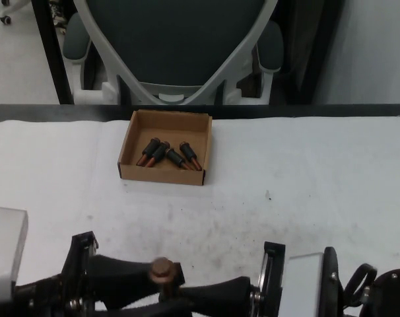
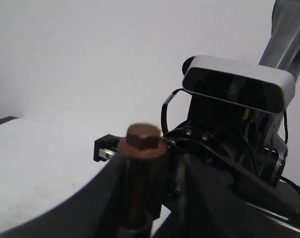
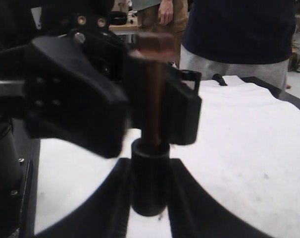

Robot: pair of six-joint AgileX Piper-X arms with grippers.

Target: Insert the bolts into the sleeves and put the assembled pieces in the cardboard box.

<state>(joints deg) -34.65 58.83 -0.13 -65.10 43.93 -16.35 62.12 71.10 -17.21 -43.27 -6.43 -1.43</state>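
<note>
A copper bolt (image 2: pixel 141 141) with a hex head stands upright, and my left gripper (image 2: pixel 142 173) is opening around its shaft. Its lower end sits inside a black sleeve (image 3: pixel 150 181), which my right gripper (image 3: pixel 150 196) holds shut from below. In the right wrist view the left gripper's black fingers (image 3: pixel 75 99) stand open around the bolt's shaft (image 3: pixel 152 94) just above the sleeve. In the high view the bolt's head (image 1: pixel 162 267) shows at the near edge of the bench, where both grippers meet. The cardboard box (image 1: pixel 137 125) lies farther back, left of centre, with several assembled pieces (image 1: pixel 168 155) in it.
A white cloth (image 1: pixel 305 178) covers the bench. An office chair (image 1: pixel 173 46) stands behind the bench's far edge. People stand beyond the bench in the right wrist view, touching nothing.
</note>
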